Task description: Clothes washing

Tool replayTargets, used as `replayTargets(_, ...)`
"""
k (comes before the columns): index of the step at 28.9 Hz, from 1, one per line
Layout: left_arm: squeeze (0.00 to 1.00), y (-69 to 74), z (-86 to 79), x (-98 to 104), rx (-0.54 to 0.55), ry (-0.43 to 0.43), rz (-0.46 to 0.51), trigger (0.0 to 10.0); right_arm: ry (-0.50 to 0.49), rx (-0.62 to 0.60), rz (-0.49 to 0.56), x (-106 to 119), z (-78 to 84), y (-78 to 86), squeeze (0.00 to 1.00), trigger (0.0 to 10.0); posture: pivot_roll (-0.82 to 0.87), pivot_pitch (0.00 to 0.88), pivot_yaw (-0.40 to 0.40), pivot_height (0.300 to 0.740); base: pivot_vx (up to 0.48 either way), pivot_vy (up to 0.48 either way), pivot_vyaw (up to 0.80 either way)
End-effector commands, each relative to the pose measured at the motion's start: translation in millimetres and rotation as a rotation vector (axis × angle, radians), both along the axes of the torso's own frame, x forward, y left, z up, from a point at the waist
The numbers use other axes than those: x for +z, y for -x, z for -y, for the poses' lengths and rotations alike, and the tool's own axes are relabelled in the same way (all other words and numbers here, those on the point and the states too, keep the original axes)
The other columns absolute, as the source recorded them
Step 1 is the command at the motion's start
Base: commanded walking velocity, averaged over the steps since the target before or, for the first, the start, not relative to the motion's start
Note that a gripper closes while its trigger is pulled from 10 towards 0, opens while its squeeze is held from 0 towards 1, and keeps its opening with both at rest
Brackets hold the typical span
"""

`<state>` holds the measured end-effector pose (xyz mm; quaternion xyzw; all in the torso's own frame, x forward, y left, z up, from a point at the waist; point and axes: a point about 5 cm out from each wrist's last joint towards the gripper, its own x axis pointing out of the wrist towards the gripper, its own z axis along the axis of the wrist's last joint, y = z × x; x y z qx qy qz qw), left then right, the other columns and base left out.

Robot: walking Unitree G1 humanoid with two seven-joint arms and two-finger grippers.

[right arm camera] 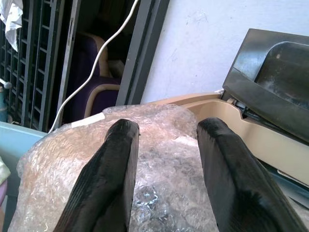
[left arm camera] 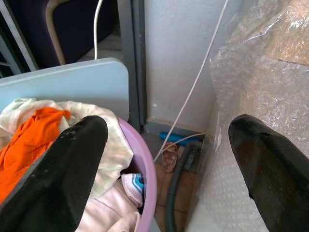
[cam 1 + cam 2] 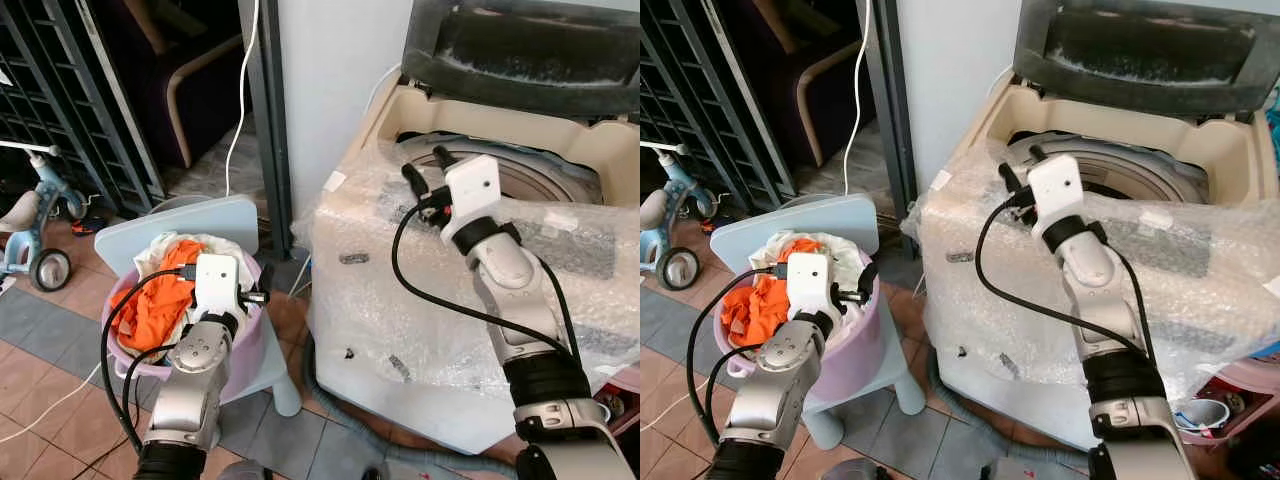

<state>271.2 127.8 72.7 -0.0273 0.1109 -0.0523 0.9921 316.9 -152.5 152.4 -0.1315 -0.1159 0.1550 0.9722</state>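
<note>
A lilac wash basin (image 3: pixel 252 345) stands on a light-blue child's chair (image 3: pixel 180 225). It holds an orange garment (image 3: pixel 160 300) and pale clothes (image 2: pixel 113 145). My left gripper (image 2: pixel 166 126) hovers over the basin's right side, open wide and empty. To the right is a beige top-loading washing machine (image 3: pixel 450 340) wrapped in bubble wrap, with its dark lid (image 3: pixel 530 45) raised and its drum (image 3: pixel 545 180) exposed. At the machine's front-left rim my right gripper (image 3: pixel 425 165) stays open just above the bubble wrap (image 1: pixel 159 183), holding nothing.
A grey drain hose (image 3: pixel 335 415) and a white cable (image 2: pixel 193 92) run along the floor between basin and machine. At far left there is a child's tricycle (image 3: pixel 30 240) by a dark metal grille (image 3: pixel 60 90). A dark door post (image 3: pixel 272 110) rises behind the chair.
</note>
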Motion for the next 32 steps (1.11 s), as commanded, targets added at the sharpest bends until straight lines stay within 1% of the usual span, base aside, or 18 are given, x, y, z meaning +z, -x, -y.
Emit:
replayTargets(1, 0.00, -0.2, -12.8, 7.9, 0.068, -0.001, 0.054, 10.0, -0.108, -0.087, 0.009, -1.9, -2.8, 13.5, 0.00, 10.0, 0.01, 0.000, 0.049, 0.740, 0.000, 0.000, 0.00)
replayTargets(2, 0.00, -0.2, -12.8, 7.9, 0.068, -0.001, 0.054, 10.0, -0.108, -0.087, 0.009, -1.9, -2.8, 13.5, 0.00, 10.0, 0.01, 0.000, 0.049, 0.740, 0.000, 0.000, 0.00)
replayTargets(3, 0.00, 0.4, -14.5, 8.3, 0.081, -0.016, 0.061, 10.0, -0.125, -0.143, 0.001, -8.6, -2.2, 22.4, 0.00, 10.0, 0.00, 0.000, 0.054, 0.740, 0.000, 0.000, 0.00)
replayTargets(4, 0.00, 0.9, -15.4, 7.8, 0.082, -0.019, 0.058, 10.0, -0.115, -0.151, 0.005, -9.5, -3.4, 25.6, 0.00, 10.0, -0.01, 0.000, 0.056, 0.740, 0.000, 0.000, 0.00)
replayTargets(6, 0.00, 0.3, -15.5, 7.6, 0.088, 0.001, 0.050, 10.0, -0.131, -0.178, 0.035, -4.3, -4.8, 29.1, 0.00, 10.0, -0.04, 0.000, 0.072, 0.740, 0.000, 0.000, 0.80)
replayTargets(7, 0.00, -0.7, -12.7, 6.8, 0.087, 0.001, 0.044, 10.0, -0.149, -0.187, 0.028, -1.5, -6.5, 33.7, 0.00, 10.0, -0.05, 0.000, 0.071, 0.740, 0.000, 0.000, 0.80)
replayTargets(10, 0.00, -4.3, -4.0, 9.8, 0.044, -0.014, 0.068, 10.0, -0.126, -0.157, 0.018, -2.3, -8.7, 37.9, 0.00, 10.0, -0.05, 0.000, 0.066, 0.740, 0.000, 0.000, 0.80)
replayTargets(11, 0.00, -4.3, -4.0, 9.8, 0.044, -0.014, 0.068, 10.0, -0.126, -0.157, 0.018, -2.3, -8.7, 37.9, 0.00, 10.0, -0.05, 0.000, 0.066, 0.740, 0.000, 0.000, 0.80)
replayTargets(12, 0.00, -6.9, -4.5, 12.6, 0.064, -0.023, 0.087, 10.0, -0.139, -0.172, 0.006, -1.8, -4.9, 40.0, 0.00, 10.0, -0.05, 0.000, 0.059, 0.740, 0.000, 0.000, 0.80)
replayTargets(13, 0.00, -8.1, -9.4, 13.6, 0.109, -0.057, 0.094, 10.0, -0.161, -0.186, 0.007, 1.0, -1.1, 40.3, 0.00, 10.0, -0.05, 0.000, 0.056, 0.740, 0.000, 0.000, 0.80)
replayTargets(14, 0.00, -8.1, -9.4, 13.6, 0.109, -0.057, 0.094, 10.0, -0.161, -0.186, 0.007, 1.0, -1.1, 40.3, 0.00, 10.0, -0.05, 0.000, 0.056, 0.740, 0.000, 0.000, 0.80)
replayTargets(15, 0.00, -7.5, -12.4, 13.3, 0.134, -0.054, 0.090, 10.0, -0.162, -0.194, 0.013, 3.6, 1.0, 38.9, 0.00, 10.0, -0.04, 0.000, 0.053, 0.740, 0.000, 0.000, 0.80)
replayTargets(21, 0.00, -1.8, -10.9, 10.2, 0.132, -0.054, 0.079, 10.0, -0.143, -0.190, 0.011, 6.5, -1.0, 33.5, 0.00, 10.0, -0.03, 0.000, 0.046, 0.740, 0.000, 0.000, 0.80)
replayTargets(24, 0.00, -2.5, -10.7, 10.9, 0.132, -0.047, 0.083, 10.0, -0.146, -0.187, -0.004, 5.3, -3.8, 34.0, 0.00, 10.0, -0.03, 0.000, 0.045, 0.740, 0.000, 0.430, 0.80)
replayTargets(28, 0.00, -5.6, -9.9, 12.0, 0.138, -0.044, 0.082, 10.0, -0.168, -0.184, -0.058, -2.5, -6.7, 35.6, 0.00, 10.0, -0.04, 0.002, 0.048, 0.740, 0.000, 0.480, 0.00)
replayTargets(32, 0.00, -6.1, -6.8, 13.4, 0.125, -0.036, 0.090, 10.0, -0.185, -0.190, -0.056, -1.6, -6.3, 37.8, 0.00, 10.0, -0.04, 0.009, 0.051, 0.740, 0.000, 0.480, 0.00)
